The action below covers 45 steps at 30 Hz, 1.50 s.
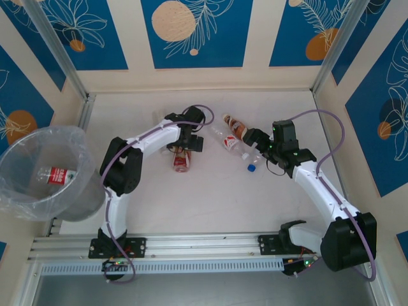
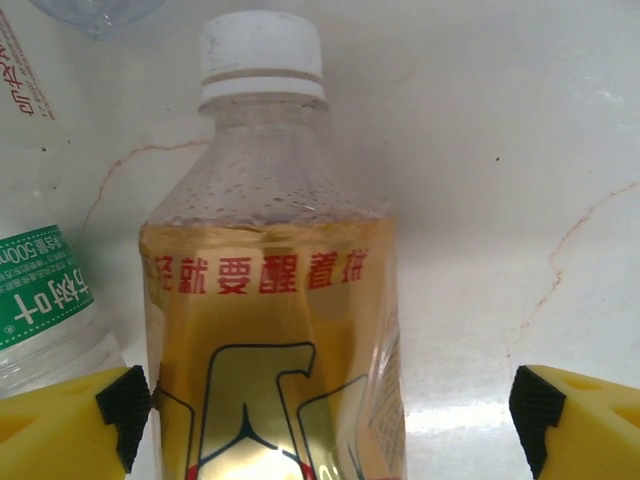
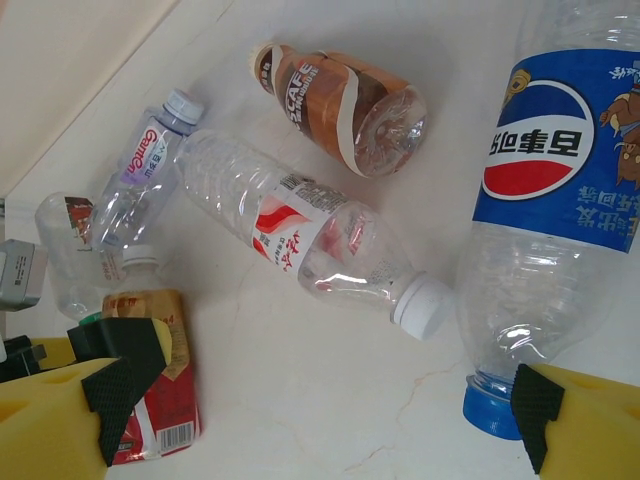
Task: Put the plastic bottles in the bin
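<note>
Tea bottle (image 2: pixel 270 300) lies between the left gripper's (image 2: pixel 328 415) wide-open fingers (unclamped); right gripper (image 3: pixel 328 405) gapes too, holding nothing.

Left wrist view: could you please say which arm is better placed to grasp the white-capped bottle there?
Left. The left gripper, open, straddles that bottle, a finger on each side; the right gripper is by the Pepsi bottle instead.

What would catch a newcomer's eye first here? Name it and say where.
The big clear-bagged bin off the table's left edge, one red-labelled bottle lying inside. Mid-table, a huddle of bottles lies where both arms reach. The left gripper stands open around an amber, white-capped bottle; the blue Pepsi bottle lies by the right gripper.
</note>
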Each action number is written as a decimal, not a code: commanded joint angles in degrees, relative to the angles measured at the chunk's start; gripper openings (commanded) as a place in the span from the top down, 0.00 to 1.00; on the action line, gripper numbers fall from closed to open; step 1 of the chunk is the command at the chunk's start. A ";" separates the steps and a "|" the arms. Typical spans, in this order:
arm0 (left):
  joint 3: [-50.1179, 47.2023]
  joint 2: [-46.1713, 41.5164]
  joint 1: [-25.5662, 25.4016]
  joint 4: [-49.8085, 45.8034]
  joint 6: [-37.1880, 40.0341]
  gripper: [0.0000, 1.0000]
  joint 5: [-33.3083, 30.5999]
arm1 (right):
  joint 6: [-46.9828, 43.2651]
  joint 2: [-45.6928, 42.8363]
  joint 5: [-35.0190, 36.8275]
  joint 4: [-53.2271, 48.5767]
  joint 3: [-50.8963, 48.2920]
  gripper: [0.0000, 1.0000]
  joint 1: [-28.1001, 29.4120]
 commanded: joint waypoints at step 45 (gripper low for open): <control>-10.99 -9.46 -0.94 4.43 2.56 0.41 4.56 | -0.73 2.27 0.10 -1.30 1.04 0.01 -0.11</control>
